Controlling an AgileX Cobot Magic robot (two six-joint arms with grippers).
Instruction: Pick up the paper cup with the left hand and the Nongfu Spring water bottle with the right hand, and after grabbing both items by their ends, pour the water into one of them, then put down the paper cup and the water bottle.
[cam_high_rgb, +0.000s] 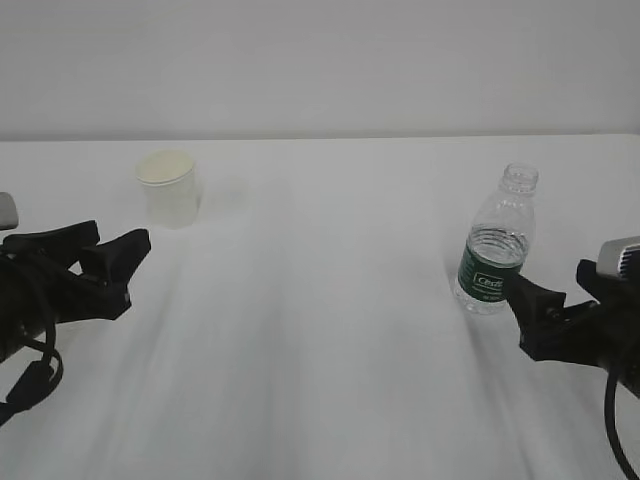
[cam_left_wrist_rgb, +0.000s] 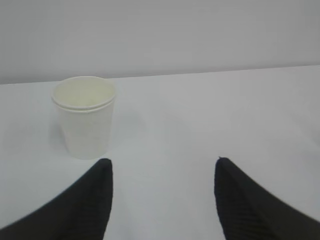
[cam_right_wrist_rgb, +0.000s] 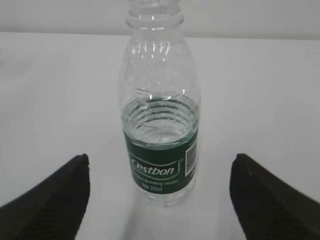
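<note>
The white paper cup (cam_high_rgb: 170, 187) stands upright on the table at the far left; in the left wrist view the paper cup (cam_left_wrist_rgb: 84, 117) is ahead and left of the jaws. My left gripper (cam_high_rgb: 112, 258) (cam_left_wrist_rgb: 162, 165) is open and empty, short of the cup. The clear water bottle (cam_high_rgb: 495, 242) with its dark green label stands upright and capless at the right, about half full of water (cam_right_wrist_rgb: 159, 117). My right gripper (cam_high_rgb: 540, 300) (cam_right_wrist_rgb: 160, 160) is open, just short of the bottle (cam_right_wrist_rgb: 160, 107), which is centred between the fingers.
The white table (cam_high_rgb: 320, 350) runs back to a pale wall (cam_high_rgb: 320, 60). Nothing else stands on the table between the cup and the bottle.
</note>
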